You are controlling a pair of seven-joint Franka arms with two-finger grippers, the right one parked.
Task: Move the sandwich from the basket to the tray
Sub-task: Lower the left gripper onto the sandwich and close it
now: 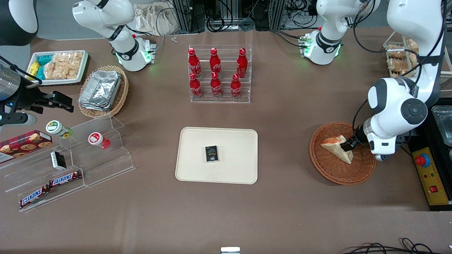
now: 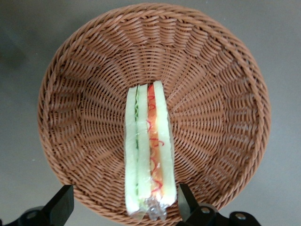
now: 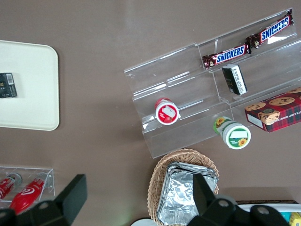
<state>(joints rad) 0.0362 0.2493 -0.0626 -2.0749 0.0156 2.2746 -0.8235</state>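
The tray point(image 1: 216, 155), set mid-table toward the parked arm from the basket, carries only a small dark box point(image 1: 211, 153), so bare surface is left for a delivery. Toward the working arm's end, the sandwich point(image 1: 338, 147) is lodged on edge in the basket point(image 1: 342, 153), its layered side turned upward (a narrow face suited to a pinch). The gripper point(image 2: 123, 207) is still well above it with fingers spread, neither yet beside the bread, nothing clamped. In the front view the black fingertips show, sticking out from the wrist over the sandwich.

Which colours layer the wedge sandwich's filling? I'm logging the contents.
Orange-red and green between white bread on the triangular sandwich, clearest in the left wrist view; the pincer is open above it.
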